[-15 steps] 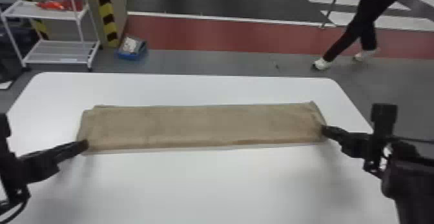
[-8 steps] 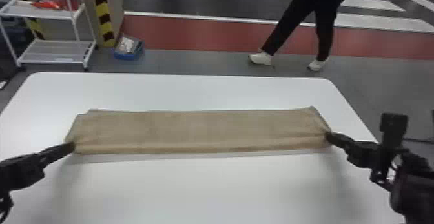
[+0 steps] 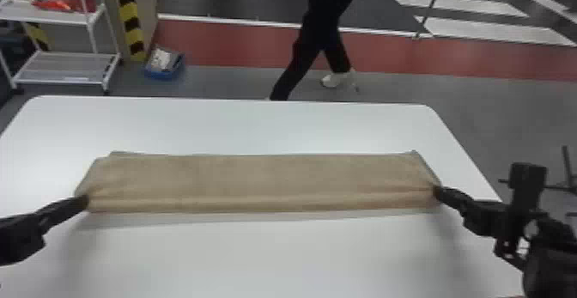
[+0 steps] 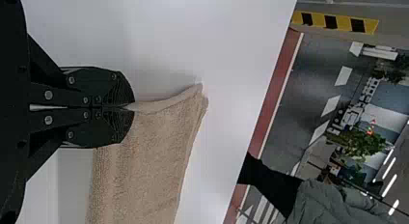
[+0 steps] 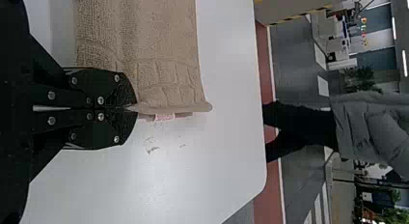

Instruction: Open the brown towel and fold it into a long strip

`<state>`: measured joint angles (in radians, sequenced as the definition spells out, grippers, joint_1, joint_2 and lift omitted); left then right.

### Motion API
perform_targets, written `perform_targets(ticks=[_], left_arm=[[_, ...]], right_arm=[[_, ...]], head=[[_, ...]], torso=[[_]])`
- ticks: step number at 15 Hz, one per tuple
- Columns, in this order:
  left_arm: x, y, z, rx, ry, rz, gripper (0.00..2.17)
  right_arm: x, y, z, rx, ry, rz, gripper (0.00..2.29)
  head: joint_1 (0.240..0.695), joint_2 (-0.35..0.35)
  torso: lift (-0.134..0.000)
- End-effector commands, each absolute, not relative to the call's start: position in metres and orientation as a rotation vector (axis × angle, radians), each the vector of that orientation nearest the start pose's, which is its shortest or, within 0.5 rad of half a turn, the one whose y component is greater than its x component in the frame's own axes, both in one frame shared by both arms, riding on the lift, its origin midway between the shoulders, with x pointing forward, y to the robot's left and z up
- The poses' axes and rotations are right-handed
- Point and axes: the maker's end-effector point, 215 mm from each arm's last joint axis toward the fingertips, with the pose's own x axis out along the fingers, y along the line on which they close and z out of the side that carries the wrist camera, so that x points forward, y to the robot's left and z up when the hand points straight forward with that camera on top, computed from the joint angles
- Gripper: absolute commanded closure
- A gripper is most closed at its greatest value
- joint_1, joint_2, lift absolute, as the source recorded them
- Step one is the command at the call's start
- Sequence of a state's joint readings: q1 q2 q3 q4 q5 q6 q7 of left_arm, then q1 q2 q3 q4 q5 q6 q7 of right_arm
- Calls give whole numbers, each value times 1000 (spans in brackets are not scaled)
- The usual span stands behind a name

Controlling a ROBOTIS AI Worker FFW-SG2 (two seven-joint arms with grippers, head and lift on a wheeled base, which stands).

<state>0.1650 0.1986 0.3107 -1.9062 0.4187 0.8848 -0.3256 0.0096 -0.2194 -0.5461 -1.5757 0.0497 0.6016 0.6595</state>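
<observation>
In the head view the brown towel (image 3: 257, 181) is a long folded strip stretched left to right over the white table, its near edge casting a shadow beneath. My left gripper (image 3: 83, 202) is shut on its near left corner, and my right gripper (image 3: 438, 191) pinches the near right corner. In the left wrist view, the left gripper (image 4: 131, 107) holds a bit of the towel's edge (image 4: 149, 161). The right wrist view has the right gripper (image 5: 134, 108) closed on the towel's end (image 5: 164, 79), beside a woven band and a small pale tag.
The white table (image 3: 274, 254) extends around the towel on all sides. Behind it on the floor stand a white shelf cart (image 3: 64, 67) and a blue box (image 3: 164, 65), at the back left.
Both grippers, still holding the towel's corners, have shifted slightly; the towel has come a little nearer to the robot. Its near edge now bulges into a more marked ridge.
</observation>
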Motion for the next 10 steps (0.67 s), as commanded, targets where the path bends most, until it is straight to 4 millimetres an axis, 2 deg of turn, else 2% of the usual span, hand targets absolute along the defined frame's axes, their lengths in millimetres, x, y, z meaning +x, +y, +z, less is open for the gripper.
perform_targets(ticks=[1, 2, 3, 5, 6, 9, 10], left_arm=[[477, 308, -436, -318, 583, -199, 488], [470, 309, -437, -315, 581, -196, 60], [468, 311, -436, -307, 572, -190, 22], [461, 325, -434, -279, 564, -157, 26], [460, 335, -430, -257, 551, -133, 29], [460, 378, -408, -225, 476, -48, 29], [463, 391, -398, -211, 442, -26, 29]], right_arm=[[492, -487, -451, 83, 535, 38, 1453], [492, -490, -450, 82, 535, 35, 1453], [490, -491, -451, 84, 535, 31, 1220], [491, -491, -445, 63, 508, 35, 113], [491, -490, -442, 62, 503, 34, -2], [496, -489, -421, 57, 466, 28, 56], [498, -489, -413, 48, 454, 26, 60]], head=[[695, -195], [695, -200], [695, -200], [695, -205], [695, -204], [695, -184], [695, -157]], torso=[[-123], [-123], [-123], [-123], [-123], [-123], [-123]])
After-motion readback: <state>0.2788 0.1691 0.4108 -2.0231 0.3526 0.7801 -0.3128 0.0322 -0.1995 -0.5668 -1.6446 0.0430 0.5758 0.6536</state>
